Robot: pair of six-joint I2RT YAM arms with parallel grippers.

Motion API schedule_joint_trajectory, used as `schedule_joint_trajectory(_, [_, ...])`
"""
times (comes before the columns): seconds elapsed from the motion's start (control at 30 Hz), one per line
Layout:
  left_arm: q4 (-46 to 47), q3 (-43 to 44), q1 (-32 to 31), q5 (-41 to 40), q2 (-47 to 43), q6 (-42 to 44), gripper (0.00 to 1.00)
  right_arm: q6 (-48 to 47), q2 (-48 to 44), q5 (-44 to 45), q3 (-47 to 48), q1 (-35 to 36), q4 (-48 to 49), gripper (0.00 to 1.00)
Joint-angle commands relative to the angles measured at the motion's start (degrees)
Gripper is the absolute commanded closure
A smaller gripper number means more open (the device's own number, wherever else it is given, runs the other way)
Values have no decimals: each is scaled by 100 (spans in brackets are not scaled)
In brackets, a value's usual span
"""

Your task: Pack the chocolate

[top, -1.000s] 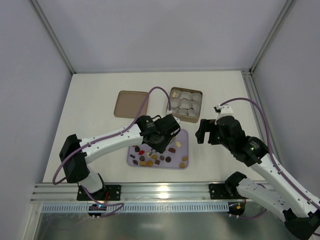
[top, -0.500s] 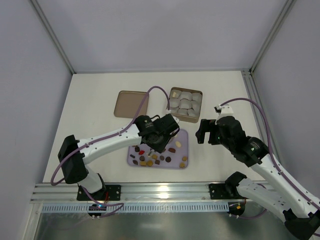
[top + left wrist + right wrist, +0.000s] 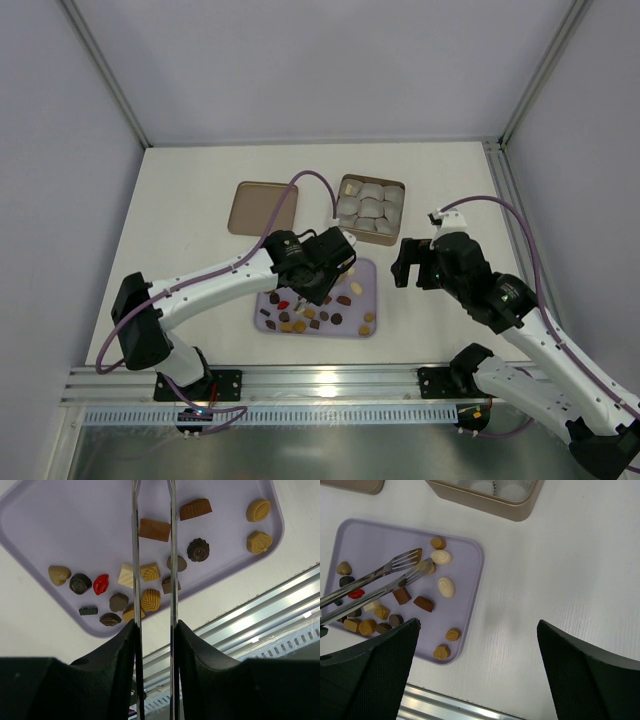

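The chocolate (image 3: 154, 530) is a scatter of tiny moulded pieces on a lavender tray (image 3: 75, 520) – dark brown, caramel-tan and cream, plus one red piece (image 3: 101, 583). Some are ribbed, some leaf-shaped or domed. They crowd along one edge of the tray and lie thinner towards the other.

Each piece looks very light and rigid, with a smooth, glossy shell. I judge that they will slip under metal, mark easily, and chip or crack if pinched hard. The sensible hold is across the broad flanks of a single piece, low near the tray floor, with only gentle closing. Pieces that touch a neighbour would be harder to pick out cleanly.

The left end effector (image 3: 153, 645) is clamped on a pair of metal tongs (image 3: 407, 558). Their slotted tips stand slightly apart over the tray, just beside a cream piece (image 3: 441, 557). The right end effector (image 3: 477, 630) hangs above the counter (image 3: 560, 555) with its fingers spread wide, holding nothing. The tan box (image 3: 480, 500) stands just beyond the tray.
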Motion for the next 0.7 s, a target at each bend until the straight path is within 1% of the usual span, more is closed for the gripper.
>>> schedule_joint_trajectory(0.0, [-35, 14, -36, -110, -205, -70, 64, 65, 0, 37, 9, -17, 181, 0])
schedule_joint_trajectory(0.3, [18, 14, -36, -110, -143, -44, 60, 47, 9, 45, 0, -26, 172, 0])
schedule_joint_trajectory(0.67, [150, -29, -36, -154, 120, 105, 59, 38, -9, 63, -17, -26, 155, 0])
